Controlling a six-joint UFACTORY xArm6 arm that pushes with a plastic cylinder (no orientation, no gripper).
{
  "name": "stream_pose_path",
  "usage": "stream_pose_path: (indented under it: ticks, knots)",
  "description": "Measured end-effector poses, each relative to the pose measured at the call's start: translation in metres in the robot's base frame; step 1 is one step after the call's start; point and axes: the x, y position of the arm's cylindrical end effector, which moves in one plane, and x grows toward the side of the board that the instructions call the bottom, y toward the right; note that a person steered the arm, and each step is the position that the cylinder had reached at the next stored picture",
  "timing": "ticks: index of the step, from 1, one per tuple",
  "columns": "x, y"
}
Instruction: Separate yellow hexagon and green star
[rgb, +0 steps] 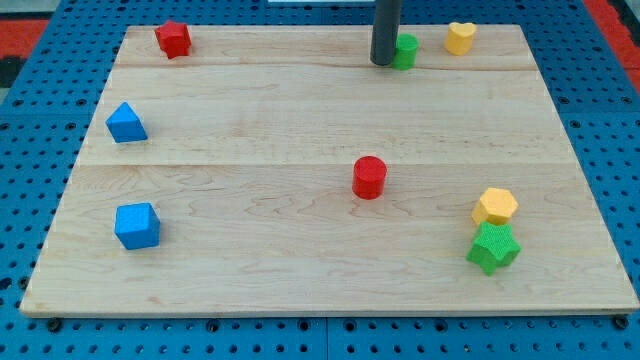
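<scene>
The yellow hexagon (495, 206) sits near the board's right edge, low in the view. The green star (493, 248) lies just below it, and the two touch. My tip (383, 62) is far away at the view's top, right against the left side of a small green block (406, 50). The rod comes down from the top edge of the view.
A yellow heart-shaped block (460, 38) sits at top right. A red cylinder (369, 177) stands mid-board. A red block (173, 39) is at top left. A blue triangular block (126, 122) and a blue cube (137, 225) are at the left. The wooden board (300, 280) lies on blue pegboard.
</scene>
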Motion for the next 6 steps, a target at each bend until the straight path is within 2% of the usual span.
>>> stream_pose_path:
  ticks: [1,2,3,4,5,6]
  knots:
    - [0.028,0.025]
    - [0.007,0.053]
    - [-0.021,0.053]
    - [0.067,0.068]
    - [0.178,0.118]
    - [0.25,0.15]
